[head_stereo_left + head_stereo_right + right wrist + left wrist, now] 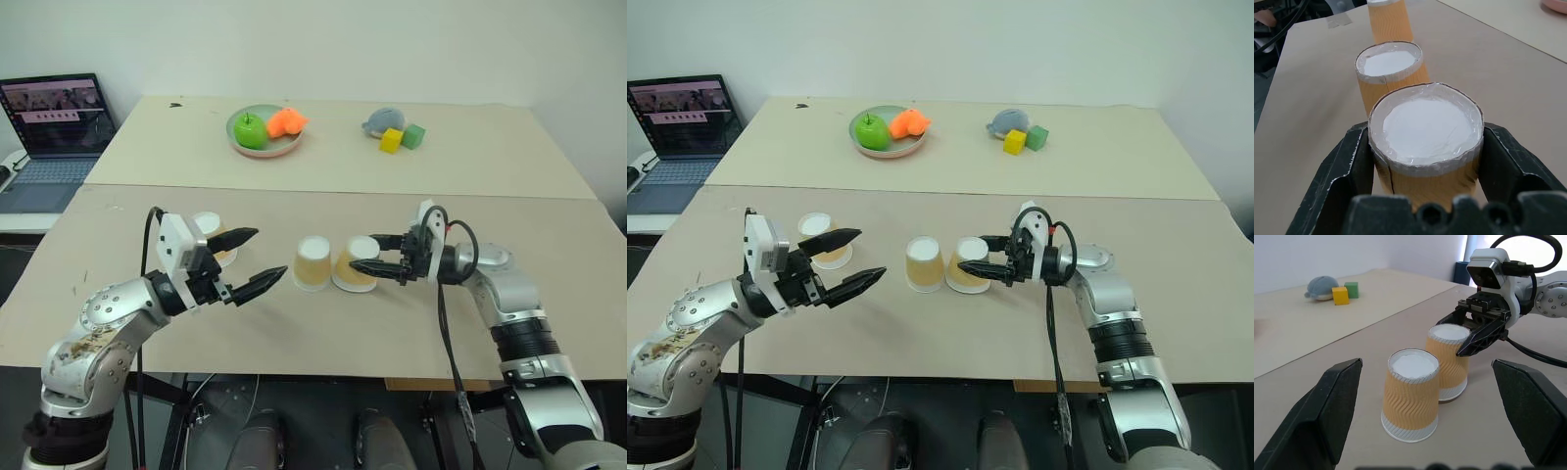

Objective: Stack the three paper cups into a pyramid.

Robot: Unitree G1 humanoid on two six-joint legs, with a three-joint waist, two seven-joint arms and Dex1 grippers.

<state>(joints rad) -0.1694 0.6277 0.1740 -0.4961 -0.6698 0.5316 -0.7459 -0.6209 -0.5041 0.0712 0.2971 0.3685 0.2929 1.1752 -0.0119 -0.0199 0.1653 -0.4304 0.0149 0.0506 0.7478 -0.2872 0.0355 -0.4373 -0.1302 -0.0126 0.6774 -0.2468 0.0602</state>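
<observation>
Counts:
- 3 small tapered paper cups, tan-orange sides with white bases, all upside down: one (pixel 313 262), one (pixel 355 264), one (pixel 822 238).
- 1 pale green round plate (pixel 238 142), holding 1 green apple (pixel 251 131) and 1 orange fruit-shaped object (pixel 286 122).
- 2 small blocks: 1 yellow cube (pixel 391 140), 1 green cube (pixel 413 135).
- 1 grey-blue soft toy (pixel 383 120).
- 1 open laptop with lit screen (pixel 54 116).
- 2 beige tabletops: near one (pixel 549 294), far one (pixel 470 157).

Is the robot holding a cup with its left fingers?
No, the left fingers are open and holding nothing; the right gripper holds a cup.
</observation>
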